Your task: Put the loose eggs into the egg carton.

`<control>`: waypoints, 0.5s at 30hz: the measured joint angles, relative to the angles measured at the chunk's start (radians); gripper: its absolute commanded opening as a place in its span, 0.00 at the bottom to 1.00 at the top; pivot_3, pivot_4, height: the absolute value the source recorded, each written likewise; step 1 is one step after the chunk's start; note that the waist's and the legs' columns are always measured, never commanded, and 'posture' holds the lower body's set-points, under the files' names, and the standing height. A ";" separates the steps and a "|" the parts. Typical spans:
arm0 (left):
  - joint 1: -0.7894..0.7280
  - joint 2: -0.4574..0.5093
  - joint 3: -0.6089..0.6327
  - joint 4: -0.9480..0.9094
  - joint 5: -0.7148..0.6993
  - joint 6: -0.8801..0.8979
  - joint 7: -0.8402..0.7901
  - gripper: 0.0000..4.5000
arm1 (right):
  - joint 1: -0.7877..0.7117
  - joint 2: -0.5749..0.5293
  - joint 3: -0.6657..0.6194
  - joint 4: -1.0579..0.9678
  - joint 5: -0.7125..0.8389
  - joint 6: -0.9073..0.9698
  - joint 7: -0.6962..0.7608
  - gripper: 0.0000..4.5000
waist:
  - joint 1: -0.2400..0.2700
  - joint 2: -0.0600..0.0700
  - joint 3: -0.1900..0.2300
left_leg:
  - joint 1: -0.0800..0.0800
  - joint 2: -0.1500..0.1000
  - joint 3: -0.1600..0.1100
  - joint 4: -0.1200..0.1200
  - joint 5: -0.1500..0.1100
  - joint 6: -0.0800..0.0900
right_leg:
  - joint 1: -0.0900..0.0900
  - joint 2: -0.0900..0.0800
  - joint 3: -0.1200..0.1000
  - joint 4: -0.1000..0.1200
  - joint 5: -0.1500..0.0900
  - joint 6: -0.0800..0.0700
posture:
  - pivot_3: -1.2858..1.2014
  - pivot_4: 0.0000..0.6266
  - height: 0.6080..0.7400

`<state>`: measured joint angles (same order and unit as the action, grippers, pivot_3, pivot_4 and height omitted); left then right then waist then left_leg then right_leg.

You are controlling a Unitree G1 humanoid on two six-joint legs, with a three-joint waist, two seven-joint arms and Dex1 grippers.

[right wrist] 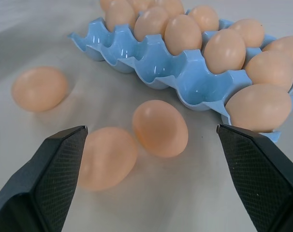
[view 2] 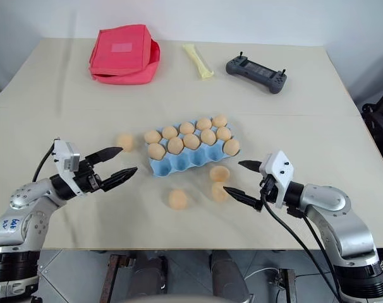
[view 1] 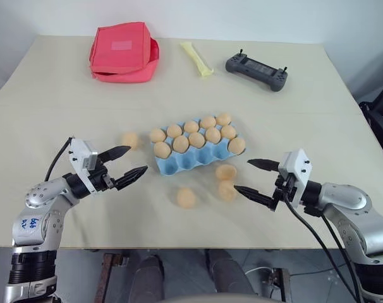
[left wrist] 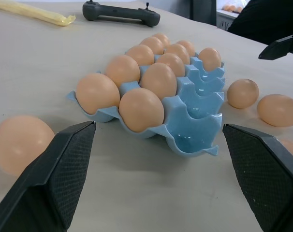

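The light blue egg carton [view 1: 186, 161] lies mid-table with several tan eggs [view 1: 198, 139] in its two far rows and one at the right end of the near row; the other near cups are bare. Several loose eggs lie around it: one [view 1: 129, 139] just left of it, one [view 1: 186, 197] in front, and two [view 1: 226, 172] [view 1: 227, 190] close together at its front right. My left gripper [view 1: 137, 160] stands open left of the carton, near the left egg [left wrist: 21, 143]. Open too, my right gripper [view 1: 242, 175] faces the pair of eggs [right wrist: 160, 128].
At the table's far side lie a red fabric pouch [view 1: 123, 52], a pale yellow strip [view 1: 198, 58] and a black handheld controller [view 1: 256, 71]. The table's front edge runs just below both arms.
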<state>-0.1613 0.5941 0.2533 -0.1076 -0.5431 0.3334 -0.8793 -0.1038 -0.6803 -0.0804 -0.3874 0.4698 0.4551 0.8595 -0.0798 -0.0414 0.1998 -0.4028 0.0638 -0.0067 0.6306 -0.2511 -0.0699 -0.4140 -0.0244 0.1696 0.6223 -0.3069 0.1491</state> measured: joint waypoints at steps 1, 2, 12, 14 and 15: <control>0.000 -0.003 -0.001 0.000 0.000 -0.004 0.000 1.00 | 0.000 0.000 0.000 -0.001 0.000 0.000 -0.001 1.00 | 0.000 0.000 0.000 | 0.000 0.000 0.000 0.000 0.000 0.000 | 0.000 0.000 0.000 0.000 0.000 0.000 | 0.52 0.24 1.00; -0.001 -0.006 -0.003 0.000 0.000 -0.009 0.000 1.00 | 0.000 0.000 0.000 -0.002 0.000 0.000 -0.002 1.00 | 0.000 0.000 0.000 | 0.000 0.000 0.000 0.000 0.000 0.000 | 0.000 0.000 0.000 0.000 0.000 0.000 | 0.52 0.24 1.00; -0.027 -0.024 -0.031 0.002 0.004 -0.007 0.022 1.00 | 0.038 -0.031 -0.009 -0.089 0.032 0.081 -0.026 1.00 | 0.001 0.000 0.000 | 0.000 0.000 0.000 0.000 0.000 0.000 | 0.000 0.000 0.000 0.000 0.000 0.001 | 0.52 0.24 1.00; -0.027 -0.017 -0.033 0.006 0.004 -0.007 0.007 1.00 | 0.078 -0.103 -0.017 -0.132 0.073 0.173 -0.020 1.00 | 0.005 0.000 0.000 | 0.000 0.000 0.000 0.000 0.000 0.000 | 0.000 0.000 0.000 0.000 0.000 0.000 | 0.52 0.24 1.00; -0.028 -0.011 -0.034 0.009 0.004 -0.007 0.001 1.00 | 0.089 -0.127 -0.025 -0.145 0.091 0.214 -0.017 1.00 | 0.006 0.000 0.000 | 0.000 0.000 0.000 0.000 0.000 0.000 | 0.000 0.000 0.000 0.000 0.000 0.000 | 0.52 0.24 1.00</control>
<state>-0.1888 0.5835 0.2198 -0.0988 -0.5392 0.3266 -0.8783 -0.0149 -0.8077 -0.1049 -0.5326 0.5603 0.6691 0.8424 -0.0742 -0.0415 0.1999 -0.4029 0.0638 -0.0068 0.6309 -0.2511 -0.0699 -0.4140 -0.0245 0.1695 0.6224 -0.3069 0.1492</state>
